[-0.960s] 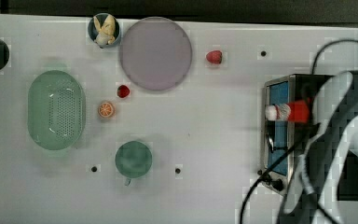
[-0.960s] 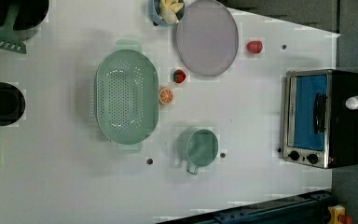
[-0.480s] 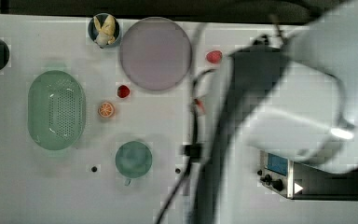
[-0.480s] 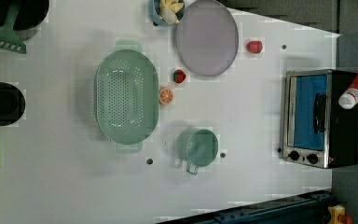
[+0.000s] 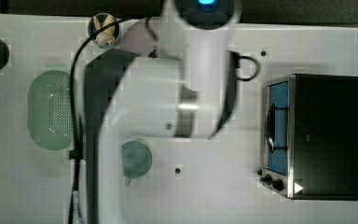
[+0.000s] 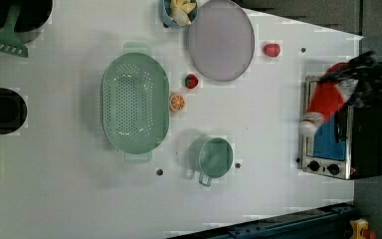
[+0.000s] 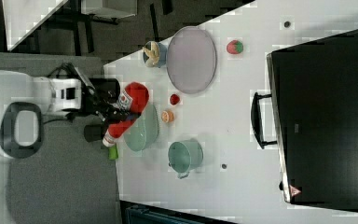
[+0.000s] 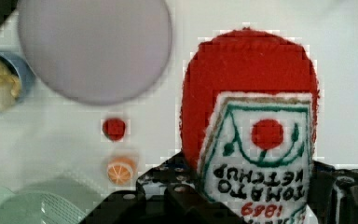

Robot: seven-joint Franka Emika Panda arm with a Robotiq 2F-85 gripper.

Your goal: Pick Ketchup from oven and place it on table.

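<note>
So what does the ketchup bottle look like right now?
The ketchup bottle is red and looks soft and knitted, with a white cap and a white label showing a tomato and the words "tomato ketchup". The black gripper clamps it around the label. It hangs tilted in the air, above the table, touching nothing else.

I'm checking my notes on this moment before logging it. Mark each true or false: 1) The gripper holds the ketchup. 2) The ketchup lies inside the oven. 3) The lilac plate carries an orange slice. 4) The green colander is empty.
1) True: the gripper is shut on the ketchup.
2) False: it is held in the air, outside the oven.
3) False: the orange slice lies on the table, between the colander and the bare lilac plate.
4) True.
</note>
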